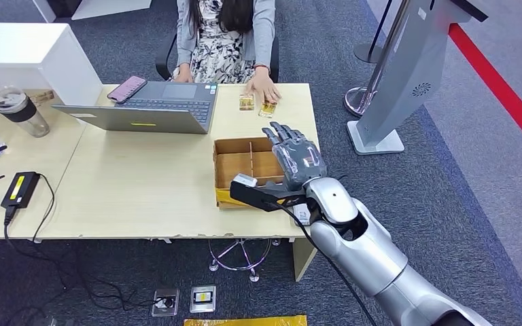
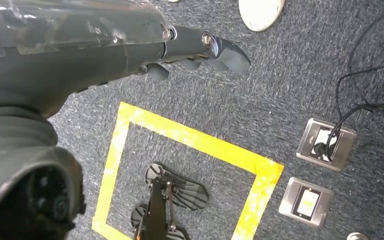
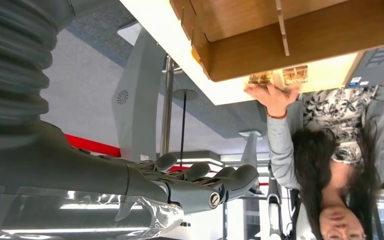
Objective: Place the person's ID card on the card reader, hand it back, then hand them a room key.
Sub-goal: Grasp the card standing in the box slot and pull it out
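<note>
Head view shows my right hand [image 1: 298, 157], fingers spread and holding nothing, above the cardboard box [image 1: 241, 161], with the cards [image 1: 267, 108] at twelve o'clock under the person's hand [image 1: 263, 87]; my left hand [image 2: 200, 50] hangs empty, farther off.

A pale, smooth, matt wood-look bench [image 1: 143, 197] carries a brown cardboard box [image 1: 234, 155] with plain paper-like dividers and a matt grey laptop [image 1: 149, 109]. The robot's right arm [image 1: 374, 258] is glossy silver metal, its right hand [image 1: 298, 157] darker grey plastic with a dull sheen. Rough blue-grey carpet [image 2: 280, 100] bears glossy yellow tape [image 2: 200, 142] and brushed-metal floor sockets [image 2: 325, 144].
</note>
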Robot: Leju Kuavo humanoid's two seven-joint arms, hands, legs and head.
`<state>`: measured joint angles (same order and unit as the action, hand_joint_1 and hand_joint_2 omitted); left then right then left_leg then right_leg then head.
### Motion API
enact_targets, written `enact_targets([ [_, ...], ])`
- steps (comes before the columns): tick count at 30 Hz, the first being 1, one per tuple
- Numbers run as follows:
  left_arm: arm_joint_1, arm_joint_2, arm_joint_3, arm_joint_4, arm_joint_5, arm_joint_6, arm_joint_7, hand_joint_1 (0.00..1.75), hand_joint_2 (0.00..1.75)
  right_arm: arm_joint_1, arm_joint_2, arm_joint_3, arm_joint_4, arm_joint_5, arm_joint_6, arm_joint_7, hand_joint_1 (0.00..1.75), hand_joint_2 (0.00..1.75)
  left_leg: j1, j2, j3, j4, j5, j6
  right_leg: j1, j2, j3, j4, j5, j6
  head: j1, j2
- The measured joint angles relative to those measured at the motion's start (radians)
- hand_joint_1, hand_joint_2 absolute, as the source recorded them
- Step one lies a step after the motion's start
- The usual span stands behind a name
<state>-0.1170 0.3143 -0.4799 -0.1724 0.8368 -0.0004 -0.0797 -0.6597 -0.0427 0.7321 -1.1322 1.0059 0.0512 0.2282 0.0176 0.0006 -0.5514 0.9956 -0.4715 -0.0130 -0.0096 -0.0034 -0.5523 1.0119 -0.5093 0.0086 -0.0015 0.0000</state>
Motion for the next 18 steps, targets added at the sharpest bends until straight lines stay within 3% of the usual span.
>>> enact_targets([
  [18,0.000,0.000,0.000,0.000,0.004,-0.004,0.000,0.00,0.00,0.046,0.004,0.010,0.023,0.000,0.038,0.012,0.00,1.75,0.000,0.000,0.000,0.000,0.000,0.000,0.000,0.000,0.000,0.000,0.000,0.000,0.000,0.000],
])
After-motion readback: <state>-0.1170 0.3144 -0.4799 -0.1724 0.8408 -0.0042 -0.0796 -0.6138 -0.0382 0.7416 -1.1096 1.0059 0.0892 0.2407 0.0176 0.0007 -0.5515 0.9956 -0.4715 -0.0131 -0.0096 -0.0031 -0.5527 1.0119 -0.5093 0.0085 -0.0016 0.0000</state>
